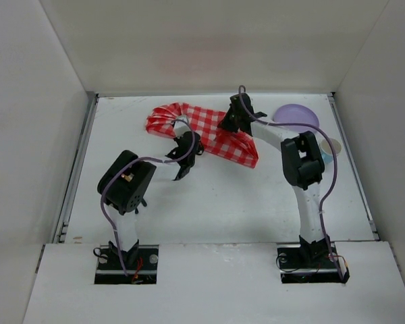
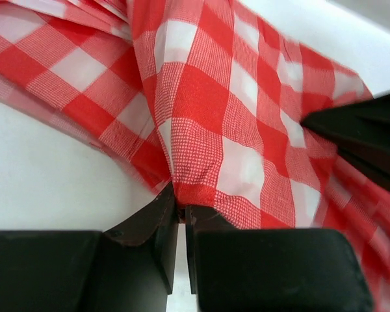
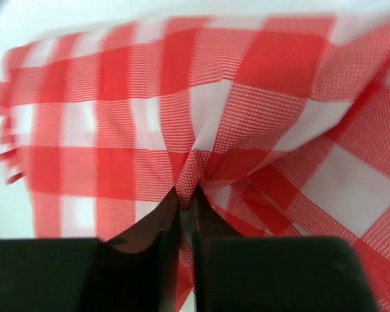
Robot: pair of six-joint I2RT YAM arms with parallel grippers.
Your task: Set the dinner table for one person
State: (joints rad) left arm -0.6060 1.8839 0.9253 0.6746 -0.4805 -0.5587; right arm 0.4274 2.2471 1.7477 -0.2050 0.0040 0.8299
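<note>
A crumpled red-and-white checked cloth (image 1: 209, 131) lies toward the back of the white dinner table (image 1: 216, 209). My left gripper (image 1: 189, 143) is at the cloth's near left part. In the left wrist view its jaws are shut, pinching a fold of the cloth (image 2: 201, 130) at their tips (image 2: 180, 208). My right gripper (image 1: 235, 116) sits on the cloth's far right part. In the right wrist view it (image 3: 188, 198) is also shut, with a bunch of the cloth (image 3: 201, 117) gathered between the fingertips.
A purple plate (image 1: 297, 116) lies at the back right, partly behind the right arm. Beside it, near the right wall, stands a small pale cup (image 1: 329, 150) with blue on it. Upright white panels (image 1: 34, 121) close in the table on three sides.
</note>
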